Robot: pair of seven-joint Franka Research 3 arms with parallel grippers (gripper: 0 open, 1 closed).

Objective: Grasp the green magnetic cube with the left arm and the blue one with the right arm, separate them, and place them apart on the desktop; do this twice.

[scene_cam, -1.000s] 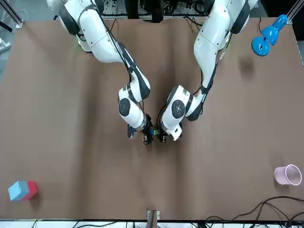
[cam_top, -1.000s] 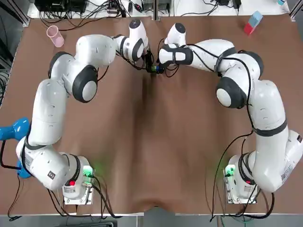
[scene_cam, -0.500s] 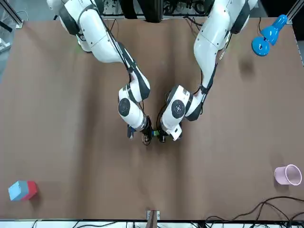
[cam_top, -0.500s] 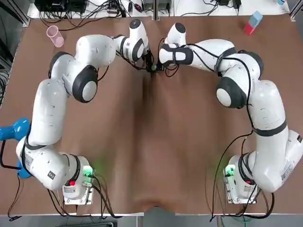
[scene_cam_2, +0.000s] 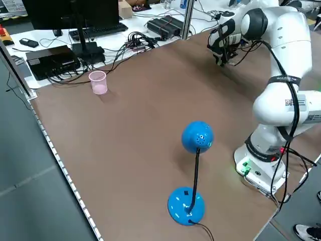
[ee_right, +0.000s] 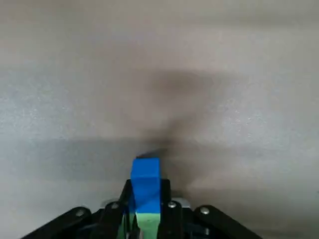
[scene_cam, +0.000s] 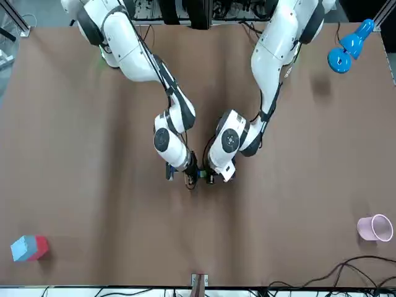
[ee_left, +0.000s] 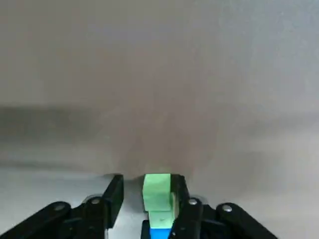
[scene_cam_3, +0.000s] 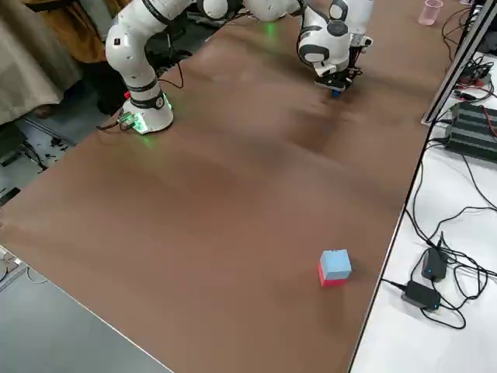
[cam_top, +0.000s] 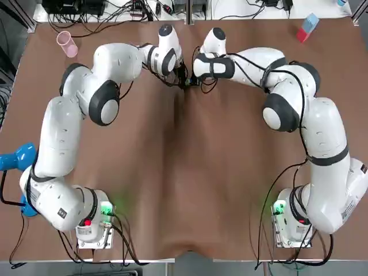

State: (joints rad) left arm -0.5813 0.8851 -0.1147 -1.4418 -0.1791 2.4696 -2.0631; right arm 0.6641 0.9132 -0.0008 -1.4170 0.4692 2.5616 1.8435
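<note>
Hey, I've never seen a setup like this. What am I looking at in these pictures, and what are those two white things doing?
Those are two white robot arms fixed side by side at a brown table. One picture looks straight down, one faces the robot from across the table, two look in from the sides, and two come from cameras on the wrists. The arms meet over two small cubes stuck together. The right gripper is shut on the blue cube. The left gripper straddles the green cube, one finger not touching it. Also on the table are a pink cup, a blue lamp and a red-and-blue block.
</note>
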